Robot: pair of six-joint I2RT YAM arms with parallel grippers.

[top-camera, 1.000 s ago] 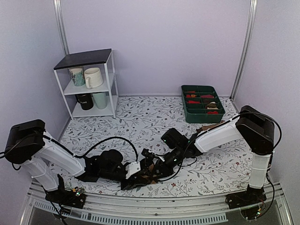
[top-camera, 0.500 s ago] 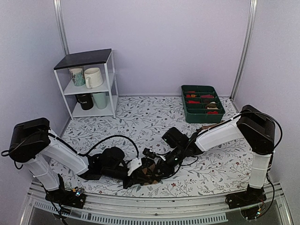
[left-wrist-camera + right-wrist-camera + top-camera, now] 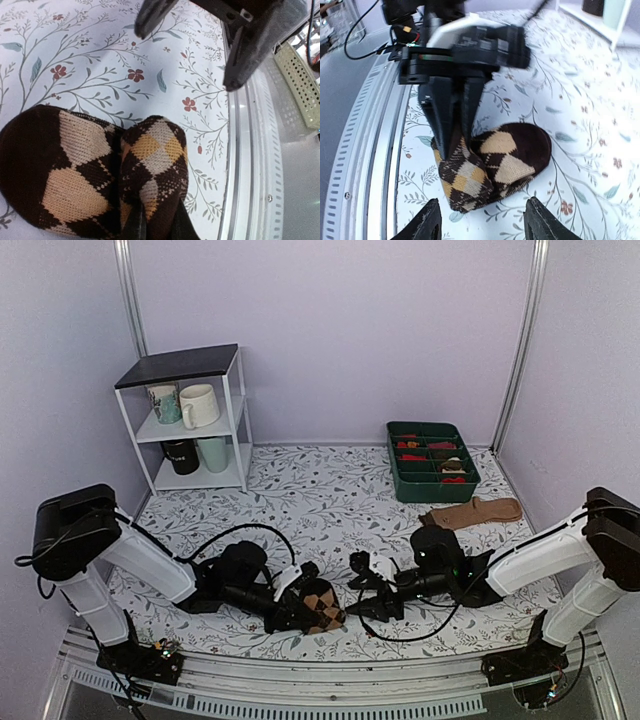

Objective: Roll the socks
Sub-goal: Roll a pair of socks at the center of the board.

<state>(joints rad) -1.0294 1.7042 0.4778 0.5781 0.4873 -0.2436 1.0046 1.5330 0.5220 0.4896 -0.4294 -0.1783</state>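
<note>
The socks (image 3: pixel 322 604) are dark brown with tan and orange diamonds. They lie bunched in a round lump on the worktop (image 3: pixel 320 490), close to its front edge and a little left of the middle. The worktop has a cloth with leaves and small red flowers on it.

The left jaws are pressed almost together, and they pinch the socks. In the right wrist view the two dark left fingers (image 3: pixel 441 117) point down into the lump, with a fold of the knit squeezed between them. In the left wrist view that fold (image 3: pixel 155 170) runs down between the tips, and the rest of the lump bulges to the left. The lump rests on the cloth.

The right jaws are spread wide and hold nothing. In the right wrist view their two fingers (image 3: pixel 428 223) stand far apart at the bottom edge, and only cloth and the socks show between them. They do not touch the socks. From above, the right jaws sit just beside the lump, on its right side, and face the left jaws. In the left wrist view the two right fingers (image 3: pixel 152 15) hang above the cloth, apart from the socks.

Farther back on the right lies a plain tan sock (image 3: pixel 470 512), near a green tray (image 3: pixel 400 480). A white shelf (image 3: pixel 238 410) with mugs stands at the back left.
</note>
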